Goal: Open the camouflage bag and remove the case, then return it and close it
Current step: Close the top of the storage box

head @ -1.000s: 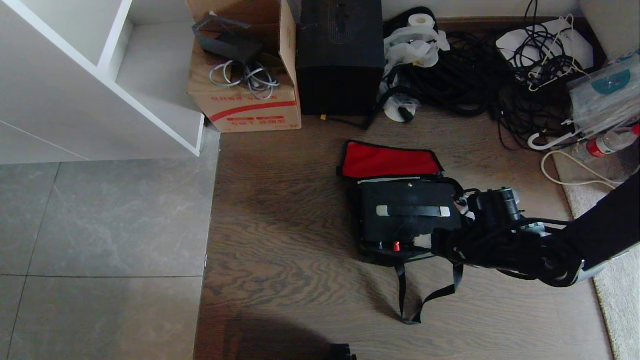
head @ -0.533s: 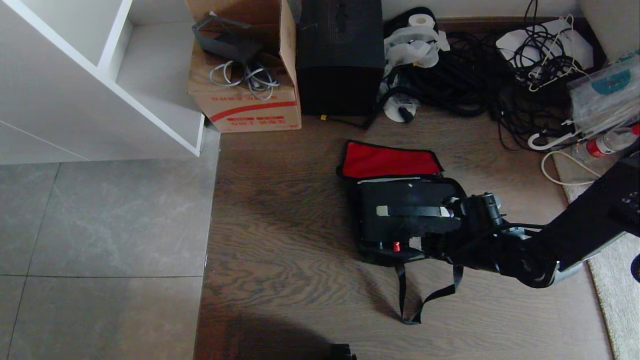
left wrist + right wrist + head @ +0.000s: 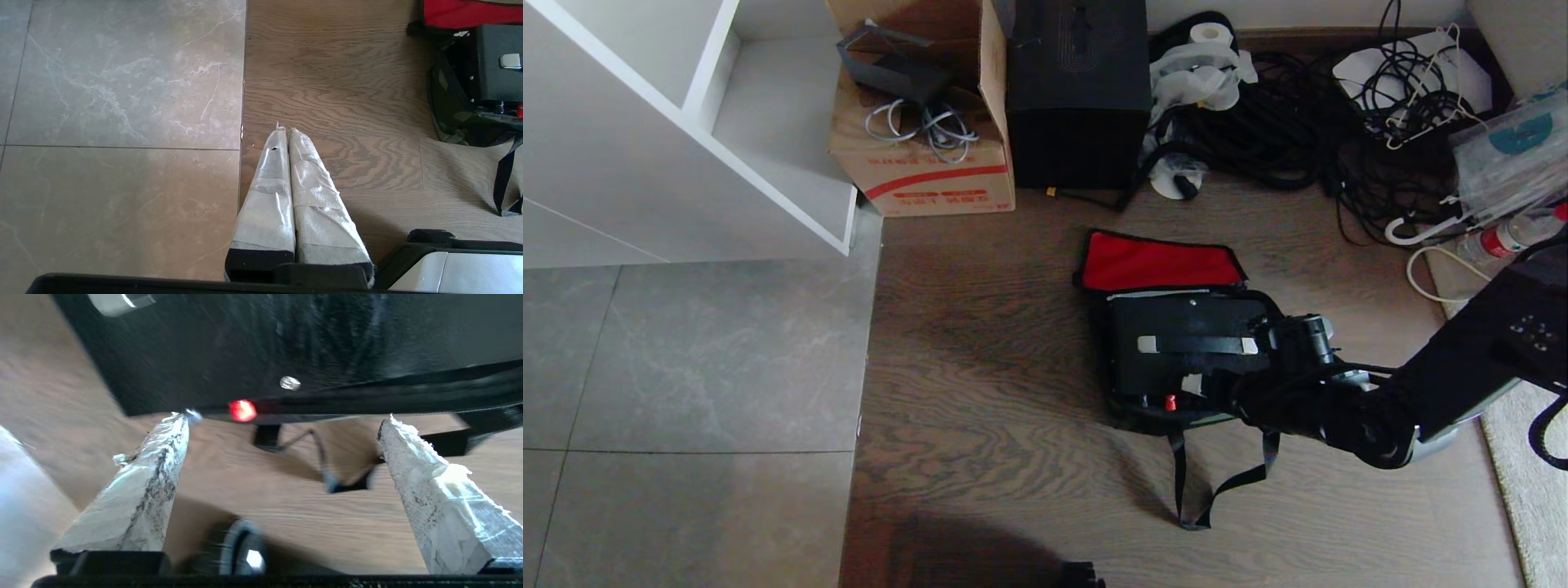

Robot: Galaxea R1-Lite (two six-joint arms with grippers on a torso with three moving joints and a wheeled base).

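Since a second ago the right tool point(image 3: 1205, 384) has slid left over the case point(image 3: 1188, 347), its fingers spread wide and empty. The case sits in the camouflage bag point(image 3: 1160, 420), centre frame, lid open. Likely next: grip and lift it out.

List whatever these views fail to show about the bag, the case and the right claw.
- Head view: the right claw's tips merge with the flat black hard case, so contact is unclear.
- Head view: the green-black-tan camouflage fabric bag's interior is hidden by the case.
- Right wrist view: motion blur smears the case's small red latch.
- Left wrist view: the frame edge cuts off bag and case.
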